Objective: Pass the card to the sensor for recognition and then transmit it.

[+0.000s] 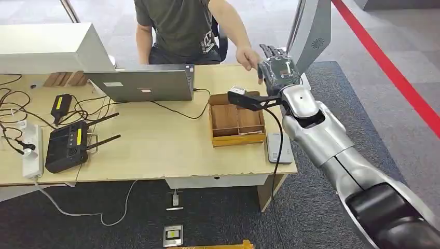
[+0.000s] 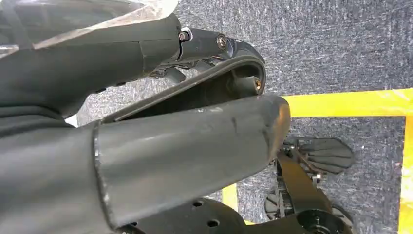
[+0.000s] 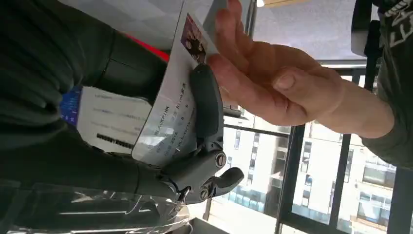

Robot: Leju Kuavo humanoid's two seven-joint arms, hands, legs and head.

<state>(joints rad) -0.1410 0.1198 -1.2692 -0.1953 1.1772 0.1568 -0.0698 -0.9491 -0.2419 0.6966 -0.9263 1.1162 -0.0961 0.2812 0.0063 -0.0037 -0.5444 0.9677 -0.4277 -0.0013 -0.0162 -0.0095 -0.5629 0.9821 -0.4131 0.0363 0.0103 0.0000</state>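
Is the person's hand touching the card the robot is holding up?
Touching. In the right wrist view the person's hand has its fingers laid against the card, which the right hand pinches with a finger across the face.

Head view: high, looking forward and down over the surface (image 1: 155, 150). Right wrist view: close behind the fingers (image 3: 207, 105), facing the person's hand (image 3: 272, 83), shared with head view. Left wrist view: floorward.

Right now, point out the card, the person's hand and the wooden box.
card (image 3: 170, 105), right wrist view, its printed face beside the robot's finger.
person's hand (image 3: 272, 87), right wrist view, the palm.
wooden box (image 1: 238, 139), head view, its front wall.
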